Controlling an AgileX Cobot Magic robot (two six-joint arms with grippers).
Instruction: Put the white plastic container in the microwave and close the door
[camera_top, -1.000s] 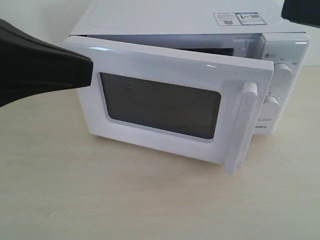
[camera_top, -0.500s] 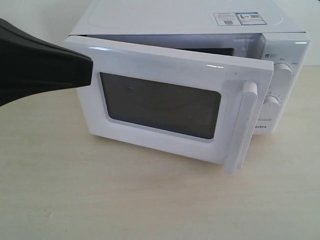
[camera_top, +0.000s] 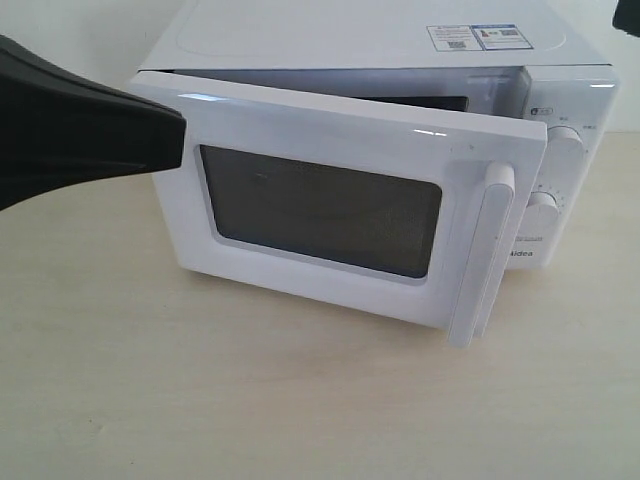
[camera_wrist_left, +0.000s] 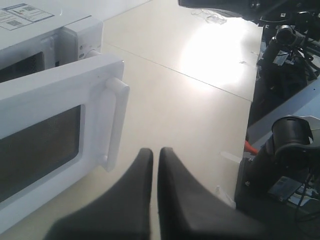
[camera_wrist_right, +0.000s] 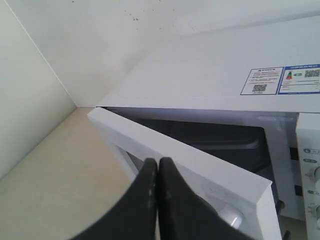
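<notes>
The white microwave (camera_top: 350, 40) stands on the table with its door (camera_top: 330, 130) ajar, swung most of the way toward the front. Its long white handle (camera_top: 480, 255) sits just ahead of the two dials (camera_top: 565, 140). The white plastic container is hidden; only a dark slit of the cavity shows above the door. My left gripper (camera_top: 178, 140) is shut and empty, its tip in the air well in front of the door. In the left wrist view the left gripper (camera_wrist_left: 155, 151) points past the handle (camera_wrist_left: 112, 120). My right gripper (camera_wrist_right: 158, 161) is shut, hovering in front of the door.
The pale wooden tabletop (camera_top: 250, 400) stretches in front of the microwave. Stickers (camera_top: 475, 37) lie on the microwave's top. A white wall (camera_wrist_right: 100, 40) stands close behind it. Black robot hardware and cables (camera_wrist_left: 290, 150) sit beyond the table's edge.
The dark part of the right arm at the top right of the exterior view has drawn almost out of frame. Door and left gripper have not moved.
</notes>
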